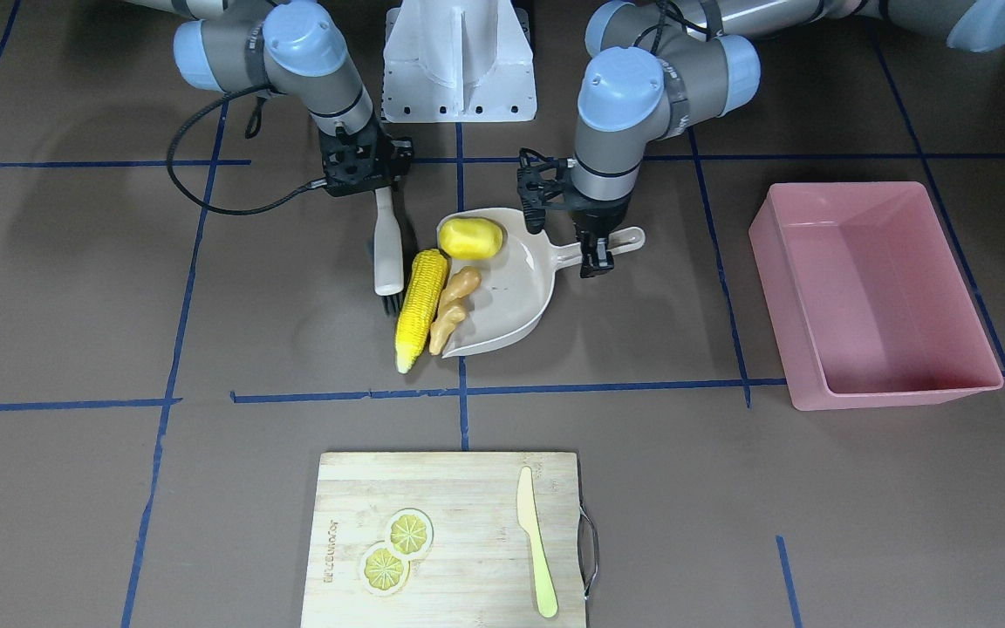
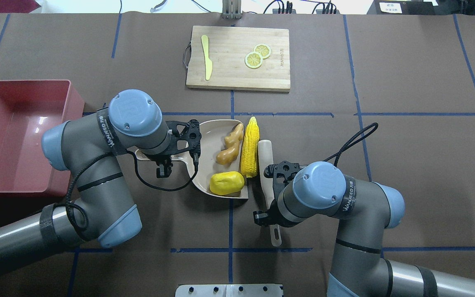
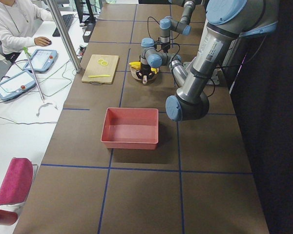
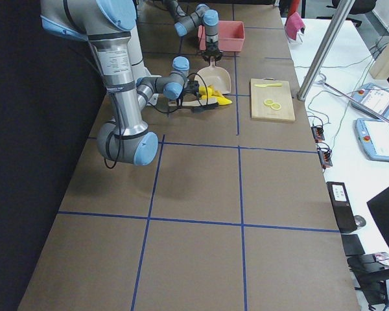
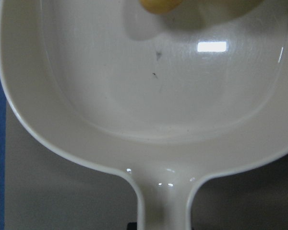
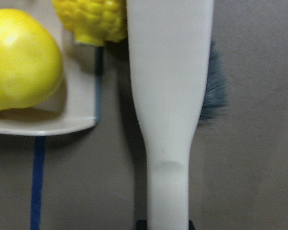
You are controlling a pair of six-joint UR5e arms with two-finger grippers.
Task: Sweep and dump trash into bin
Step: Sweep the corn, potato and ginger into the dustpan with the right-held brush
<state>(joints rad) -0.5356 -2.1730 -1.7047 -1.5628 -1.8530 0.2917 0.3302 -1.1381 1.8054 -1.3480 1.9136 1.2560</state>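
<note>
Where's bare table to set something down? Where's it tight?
Free: the table between bin and board; the wide stretch on the robot's right of the brush, out to the table edge; the strip between board and dustpan, narrow. Crowded: brush, corn, ginger, potato and dustpan sit packed at centre.

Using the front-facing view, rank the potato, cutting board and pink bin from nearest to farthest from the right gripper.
1. Potato, in the dustpan beside the right gripper.
2. Cutting board, across the table from the robot.
3. Pink bin, off on the robot's left.
</note>
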